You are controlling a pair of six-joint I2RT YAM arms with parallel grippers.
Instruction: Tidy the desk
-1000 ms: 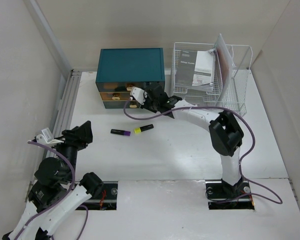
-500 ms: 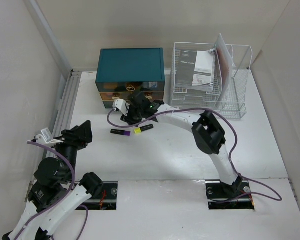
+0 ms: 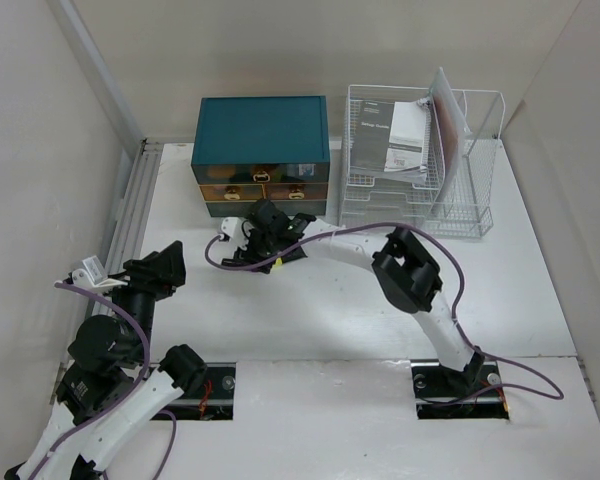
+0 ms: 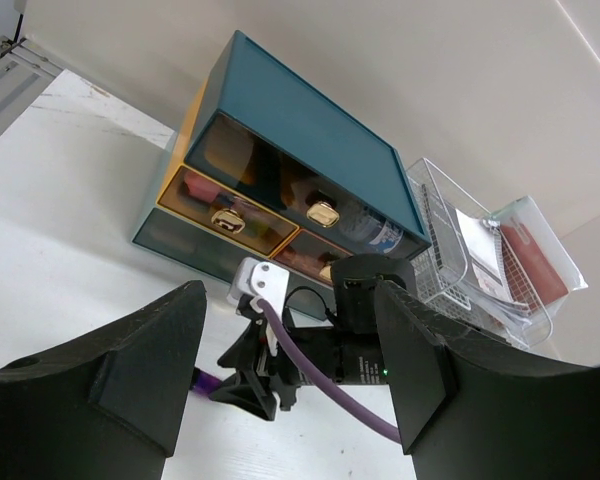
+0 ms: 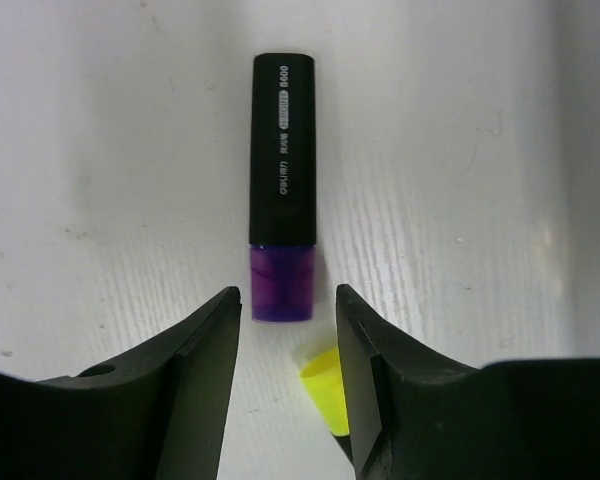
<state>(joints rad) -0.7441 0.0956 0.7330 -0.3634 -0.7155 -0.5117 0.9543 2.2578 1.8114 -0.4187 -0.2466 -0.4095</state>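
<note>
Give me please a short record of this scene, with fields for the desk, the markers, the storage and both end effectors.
desk: white, carries everything
purple highlighter: lies flat on desk
yellow highlighter: beside it, partly hidden
teal drawer box: at far edge
wire rack: right of box, papers inside
right end effector: open, jaws either side of purple end, not gripping
left end effector: open, empty
</note>
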